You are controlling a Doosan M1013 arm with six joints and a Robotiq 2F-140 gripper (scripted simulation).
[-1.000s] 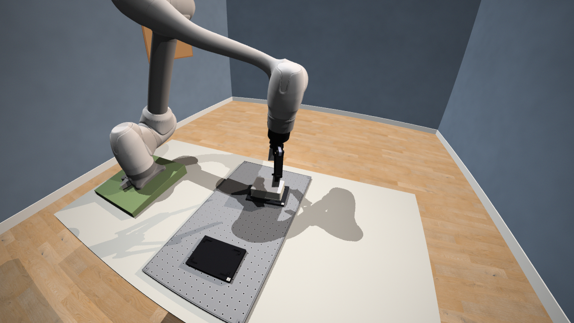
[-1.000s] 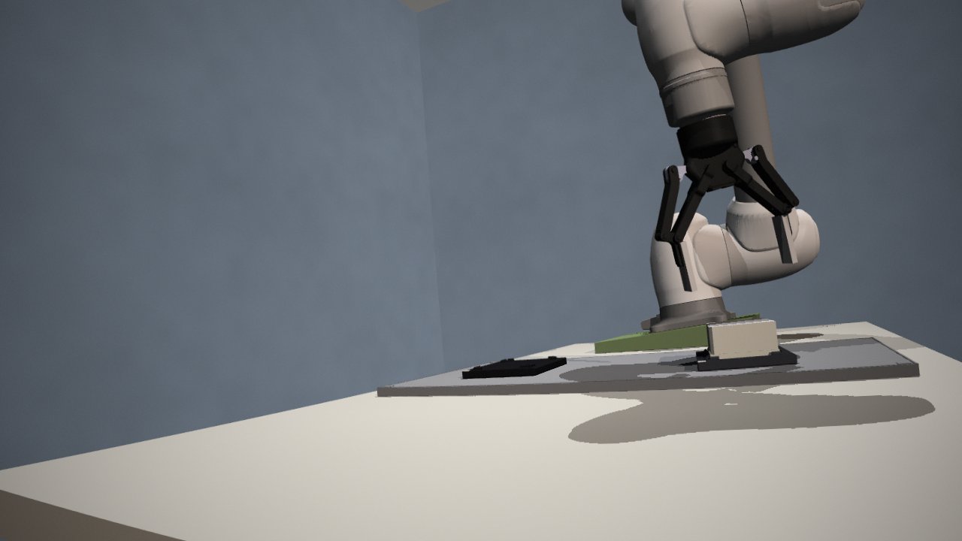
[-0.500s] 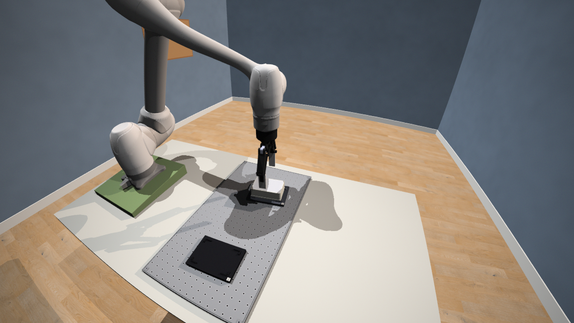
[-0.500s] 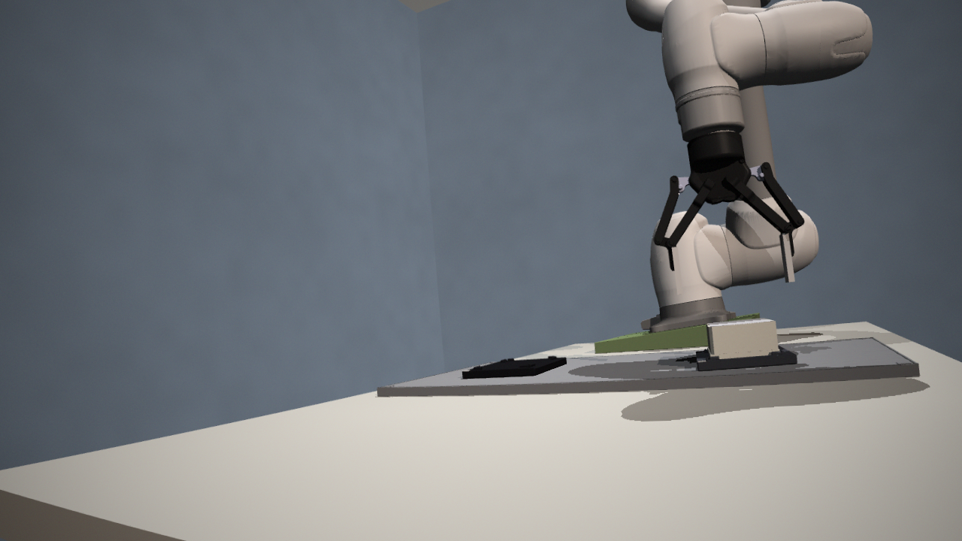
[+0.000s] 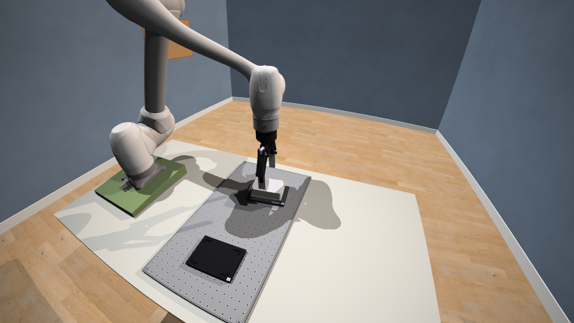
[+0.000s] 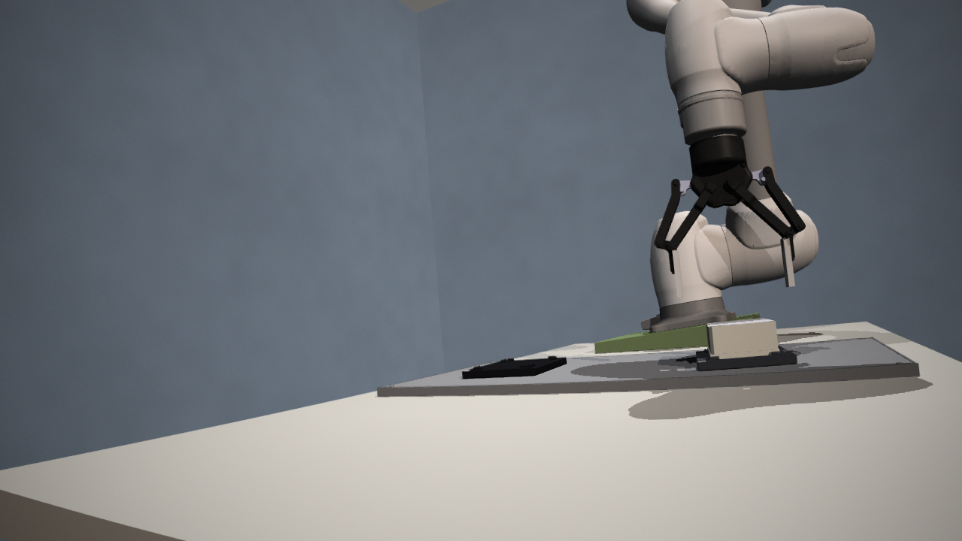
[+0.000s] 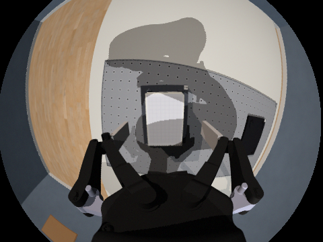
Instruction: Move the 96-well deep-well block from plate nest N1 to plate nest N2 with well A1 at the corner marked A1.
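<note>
The pale deep-well block [image 5: 269,188] sits in the black nest N1 [image 5: 267,197] at the far end of the grey perforated plate [image 5: 228,237]. It also shows in the exterior view [image 6: 741,338] and in the wrist view [image 7: 164,120]. My gripper [image 6: 730,272] is open wide and empty. It points straight down and hangs above the block, with a clear gap between the fingertips and the block's top. The empty black nest N2 [image 5: 215,257] lies at the near end of the plate and also shows in the exterior view [image 6: 514,367].
The arm's base stands on a green block [image 5: 142,184] left of the plate. The plate lies on a cream tabletop [image 5: 353,249] over a wooden floor. Blue walls stand around.
</note>
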